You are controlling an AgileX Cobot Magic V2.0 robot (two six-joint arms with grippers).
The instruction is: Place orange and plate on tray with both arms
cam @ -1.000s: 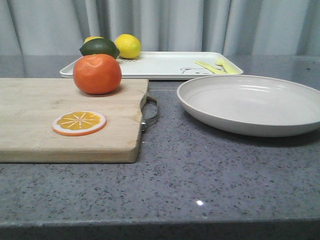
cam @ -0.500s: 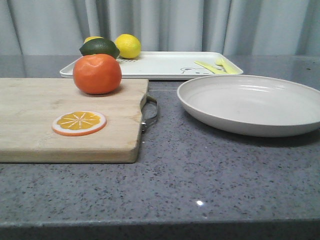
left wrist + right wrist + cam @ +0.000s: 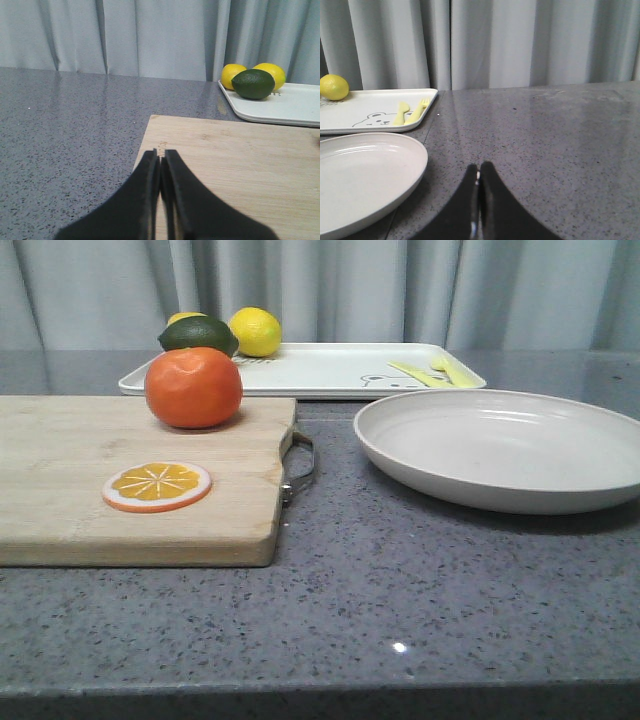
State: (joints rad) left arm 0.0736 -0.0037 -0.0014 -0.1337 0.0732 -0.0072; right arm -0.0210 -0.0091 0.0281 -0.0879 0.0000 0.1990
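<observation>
Front view: I see the orange [image 3: 194, 387] resting on the far right part of the wooden cutting board [image 3: 60, 480], with an orange slice [image 3: 157, 486] lying flat on the board at the orange's 6 o'clock. The plate [image 3: 505, 448] sits on the grey countertop [image 3: 400, 590] at the board's 3 o'clock, apart from it. The tray [image 3: 310, 370] lies at the 12 o'clock side, behind both. On its left end are a green lime [image 3: 198, 335] and a yellow lemon [image 3: 255, 331], with a second lemon partly hidden behind the lime; two yellow utensils [image 3: 432, 373] lie at its right end. Neither arm appears in this view.

Left wrist view: the left gripper [image 3: 161, 165] hangs over the left edge of the cutting board with its fingers pressed together, holding nothing. The lime and two lemons sit on the tray corner well beyond it. The orange just shows at the right edge of this view.

Right wrist view: the right gripper [image 3: 479, 176] is over bare countertop just beside the plate's rim, fingers closed together, empty. The tray with its bear drawing [image 3: 372, 119] lies beyond the plate.
</observation>
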